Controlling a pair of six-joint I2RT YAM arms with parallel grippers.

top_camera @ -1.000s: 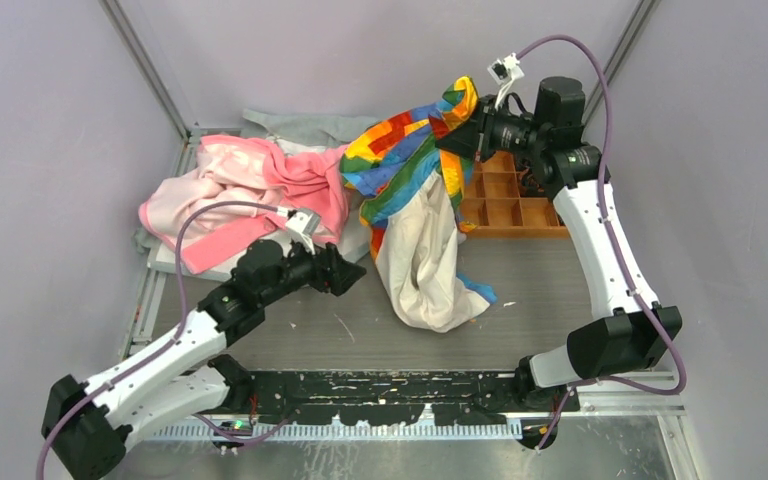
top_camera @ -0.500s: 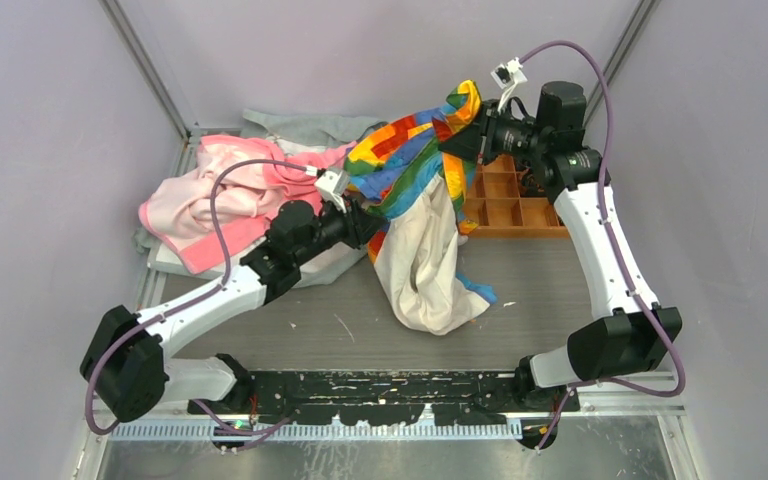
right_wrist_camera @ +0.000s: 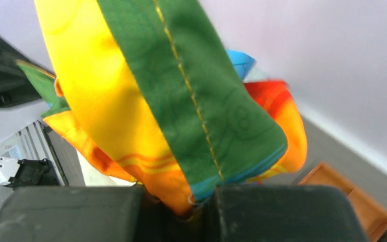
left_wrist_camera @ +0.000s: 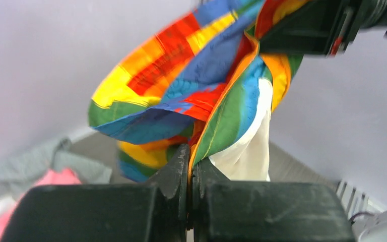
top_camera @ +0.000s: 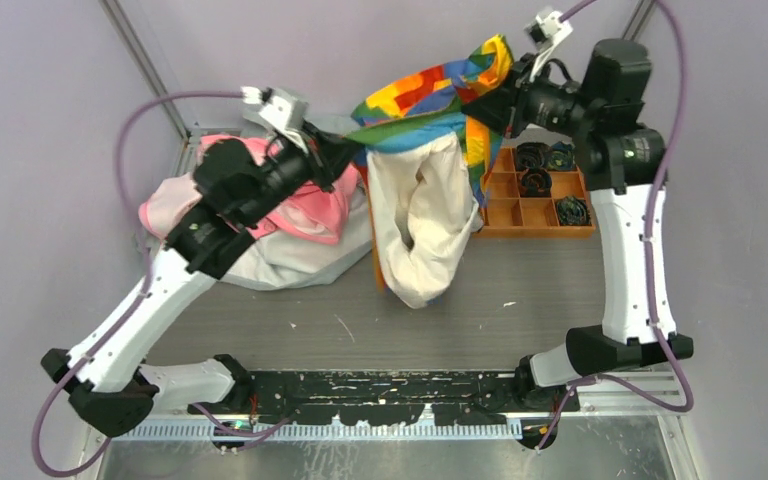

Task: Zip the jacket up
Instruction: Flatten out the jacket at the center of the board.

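Top external: left gripper (top_camera: pixel 348 149) and right gripper (top_camera: pixel 496 100) pinch soft rainbow jacket (top_camera: pixel 422 93)

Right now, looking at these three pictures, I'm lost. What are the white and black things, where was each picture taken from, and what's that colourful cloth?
The white and black things are two robot arms bolted to the near edge of a table. The wide picture comes from a fixed camera above and behind them. The other two come from small cameras on each arm's wrist, looking along its fingers. Each arm ends in a two-finger gripper. The left gripper and the right gripper are both shut on the jacket, a rainbow-striped one. They hold it up between them, and its cream lining hangs toward the table. Near the left arm lies a pink garment on pale grey cloth. At the far right stands an orange tray with small black parts in its compartments.
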